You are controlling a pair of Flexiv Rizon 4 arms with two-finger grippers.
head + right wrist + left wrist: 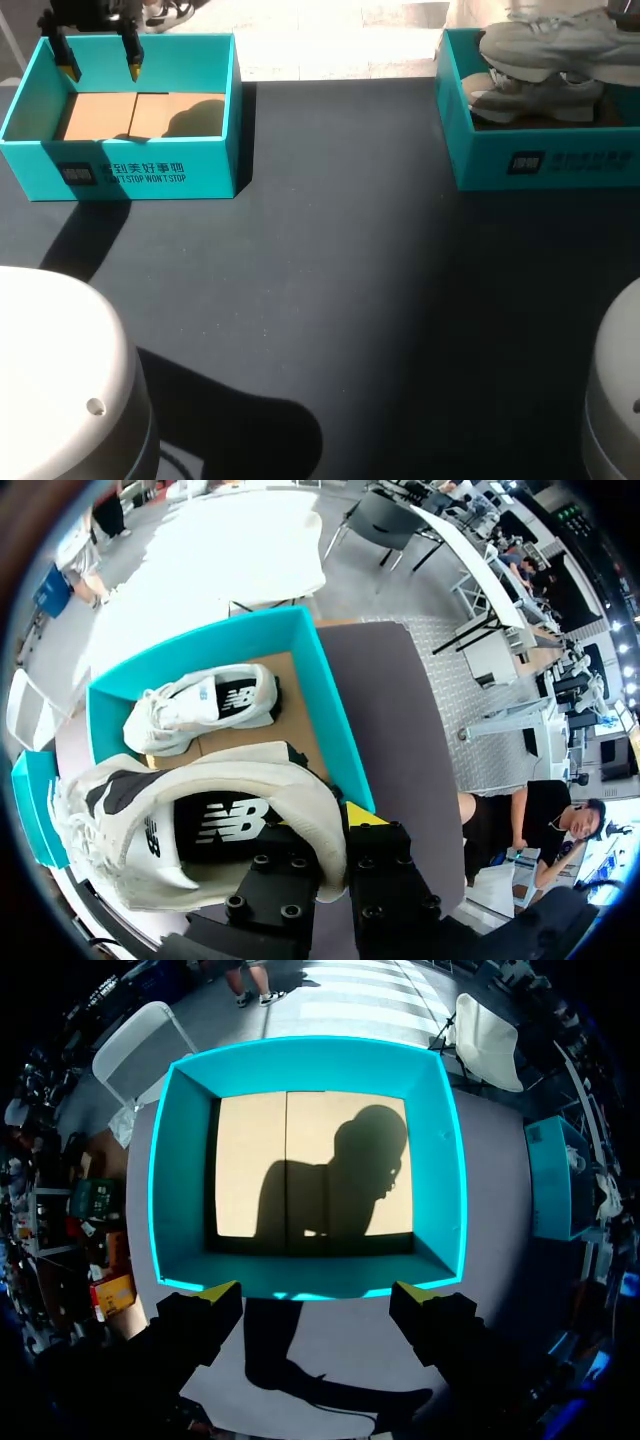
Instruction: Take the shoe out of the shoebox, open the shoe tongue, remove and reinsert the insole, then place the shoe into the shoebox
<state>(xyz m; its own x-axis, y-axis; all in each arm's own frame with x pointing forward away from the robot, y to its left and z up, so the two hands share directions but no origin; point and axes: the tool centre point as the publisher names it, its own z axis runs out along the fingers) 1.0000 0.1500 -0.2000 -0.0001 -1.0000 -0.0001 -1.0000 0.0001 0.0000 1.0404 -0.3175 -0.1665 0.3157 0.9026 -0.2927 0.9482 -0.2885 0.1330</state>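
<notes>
I'm seeing my right gripper pinching the heel rim of a white shoe: one yellow tip is showing outside the heel and the other is hidden by it. The shoe is hanging just above the right shoebox, where a second shoe is lying on the cardboard floor. My left gripper is hovering with its fingers spread and empty above the left shoebox, at the far left of the table.
</notes>
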